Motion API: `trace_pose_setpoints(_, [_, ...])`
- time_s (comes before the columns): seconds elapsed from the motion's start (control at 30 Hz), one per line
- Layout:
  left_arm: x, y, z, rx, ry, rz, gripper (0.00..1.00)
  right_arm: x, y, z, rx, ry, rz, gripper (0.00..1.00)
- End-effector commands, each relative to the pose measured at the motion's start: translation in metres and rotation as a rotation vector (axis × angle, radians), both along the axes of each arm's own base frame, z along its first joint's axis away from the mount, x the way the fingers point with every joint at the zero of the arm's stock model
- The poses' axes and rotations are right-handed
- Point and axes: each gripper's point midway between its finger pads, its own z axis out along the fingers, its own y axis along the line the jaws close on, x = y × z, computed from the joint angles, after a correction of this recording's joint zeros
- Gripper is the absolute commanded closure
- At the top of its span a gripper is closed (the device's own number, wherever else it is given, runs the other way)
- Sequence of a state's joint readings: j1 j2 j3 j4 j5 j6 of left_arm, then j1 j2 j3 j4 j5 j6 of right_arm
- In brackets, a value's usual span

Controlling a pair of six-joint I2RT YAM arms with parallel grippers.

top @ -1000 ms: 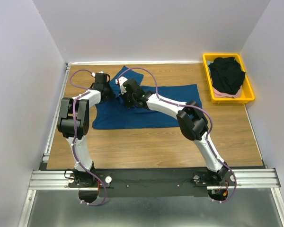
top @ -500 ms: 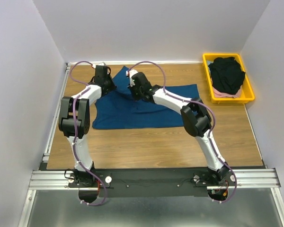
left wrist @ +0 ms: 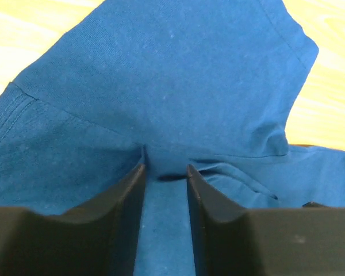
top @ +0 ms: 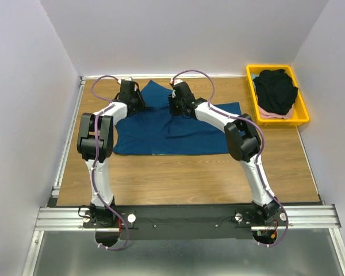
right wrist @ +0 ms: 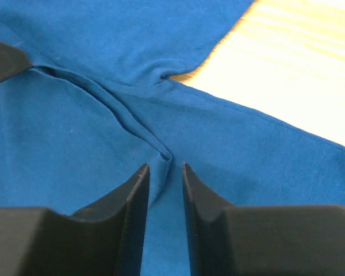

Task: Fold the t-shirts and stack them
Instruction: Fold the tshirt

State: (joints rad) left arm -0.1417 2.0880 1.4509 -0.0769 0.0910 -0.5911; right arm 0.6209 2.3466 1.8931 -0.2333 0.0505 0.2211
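Observation:
The dark navy-blue t-shirt (top: 167,129) lies spread on the wooden table, with a sleeve flap pointing to the far edge. No print shows on it. My left gripper (top: 136,104) is opening over a pinch of its cloth at the far left; in the left wrist view the gripper (left wrist: 165,169) has blue cloth (left wrist: 161,86) between its fingers. My right gripper (top: 177,109) is opening over a fold of the shirt at the far middle, and the right wrist view shows the gripper (right wrist: 165,168) on a ridge of cloth (right wrist: 121,115). The black t-shirt (top: 276,89) lies over the pale pink one (top: 268,115).
The yellow plastic tray (top: 302,118) stands at the far right of the table and holds the black and pink shirts. Bare wood (top: 178,178) lies between the blue shirt and the arm bases. White walls close in the far and side edges.
Both grippers have moved toward the far edge and are now opening. The right gripper also moved right. The shirt's upper part has been drawn out and lies flatter.

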Motion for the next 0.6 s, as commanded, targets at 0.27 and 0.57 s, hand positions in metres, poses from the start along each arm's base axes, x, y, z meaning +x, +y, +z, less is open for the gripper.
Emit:
trace_pose_setpoints(0.27, [-0.01,0.017,0.089,0.047,-0.16,0.051,0.26,-0.016,-0.021,0.026,0.033,0.019,-0.01,0.48])
trace_pose_setpoints(0.57, [-0.15,0.088,0.08,0.18,-0.073,0.256,0.15,-0.094,-0.118,0.017,0.054,0.183,-0.205,0.33])
